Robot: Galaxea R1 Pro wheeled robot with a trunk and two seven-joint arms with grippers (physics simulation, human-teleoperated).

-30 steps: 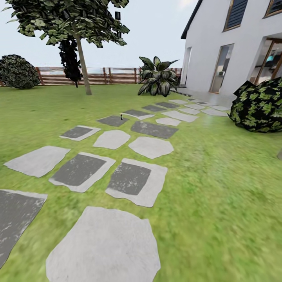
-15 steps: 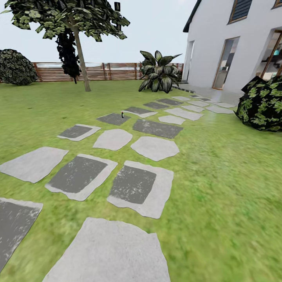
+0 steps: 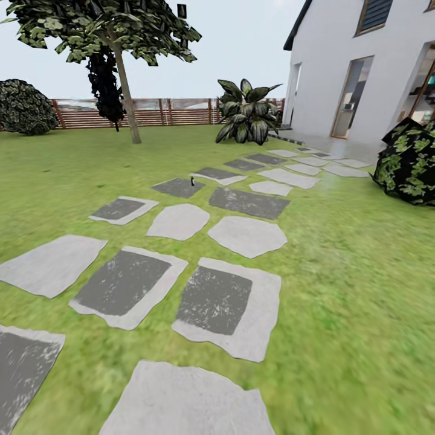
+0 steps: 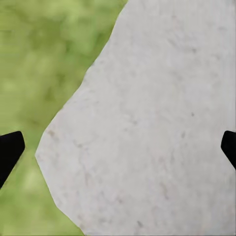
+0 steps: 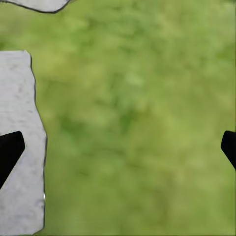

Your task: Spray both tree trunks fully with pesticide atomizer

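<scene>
Tiny pesticide atomizer (image 3: 191, 180) stands far ahead on a dark paving stone (image 3: 177, 187). Left gripper (image 4: 118, 147) and right gripper (image 5: 118, 147) hang spread wide, empty. Risk: overrunning and toppling so small a bottle.

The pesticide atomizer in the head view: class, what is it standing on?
The pesticide atomizer stands upright on a dark grey paving stone set in the grass. Its base is too small to see clearly.
</scene>
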